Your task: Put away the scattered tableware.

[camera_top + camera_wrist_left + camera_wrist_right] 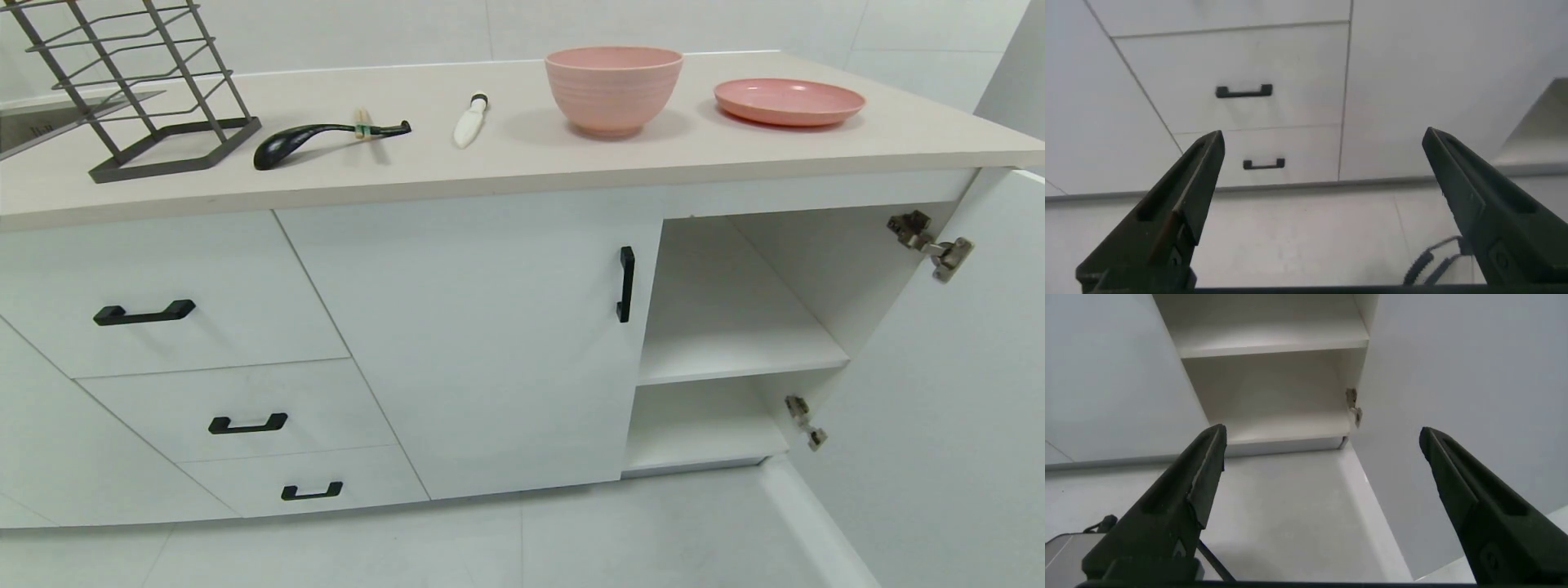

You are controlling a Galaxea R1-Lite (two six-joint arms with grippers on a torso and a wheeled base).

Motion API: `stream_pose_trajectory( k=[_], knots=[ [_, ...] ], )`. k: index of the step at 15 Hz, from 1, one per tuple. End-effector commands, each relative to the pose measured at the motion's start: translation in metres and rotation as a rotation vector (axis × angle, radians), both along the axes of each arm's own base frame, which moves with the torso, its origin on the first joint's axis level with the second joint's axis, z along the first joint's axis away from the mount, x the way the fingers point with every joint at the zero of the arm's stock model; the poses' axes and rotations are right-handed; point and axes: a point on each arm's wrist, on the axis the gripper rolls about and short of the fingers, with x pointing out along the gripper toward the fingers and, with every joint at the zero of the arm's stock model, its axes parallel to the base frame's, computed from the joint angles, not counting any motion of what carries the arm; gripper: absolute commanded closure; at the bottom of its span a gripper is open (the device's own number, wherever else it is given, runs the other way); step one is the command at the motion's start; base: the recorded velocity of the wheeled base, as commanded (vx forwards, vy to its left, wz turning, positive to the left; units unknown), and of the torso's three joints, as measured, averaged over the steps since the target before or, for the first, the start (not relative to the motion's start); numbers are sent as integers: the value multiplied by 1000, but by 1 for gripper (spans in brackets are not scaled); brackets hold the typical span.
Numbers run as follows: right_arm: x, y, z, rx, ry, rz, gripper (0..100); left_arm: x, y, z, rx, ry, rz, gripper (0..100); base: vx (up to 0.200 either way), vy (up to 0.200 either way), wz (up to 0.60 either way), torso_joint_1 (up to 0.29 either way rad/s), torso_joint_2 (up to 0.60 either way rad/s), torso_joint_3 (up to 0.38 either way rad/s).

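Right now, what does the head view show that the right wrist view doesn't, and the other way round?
Head view, not the wrist: pink bowl, pink plate, black spoon and white utensil on the counter, plus the drawers. Right wrist view, not the head: the right gripper, open. Both: the open cabinet and its lower door hinge.

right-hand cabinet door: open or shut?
Open. The cabinet door is swung out to the right, its upper hinge is exposed, and the two shelves inside are in plain view.
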Motion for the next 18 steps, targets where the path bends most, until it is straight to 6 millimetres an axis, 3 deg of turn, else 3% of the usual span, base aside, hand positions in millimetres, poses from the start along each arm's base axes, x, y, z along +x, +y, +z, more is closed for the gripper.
stream_pose_trajectory(
  k=[1,11,13,18],
  knots=[
    [0,0,0,0,5,0,0,0,-1,0,15,9,-26,0,0,0,0,0,0,0],
    [0,0,0,-1,5,5,0,0,-1,0,47,8,-45,0,0,0,-60,0,0,0],
    [0,0,0,-1,5,5,0,0,-1,0,39,8,-44,0,200,-200,0,0,2,5],
    [0,0,0,0,5,2,0,0,-1,0,39,9,-41,0,0,0,0,0,0,0]
  ],
)
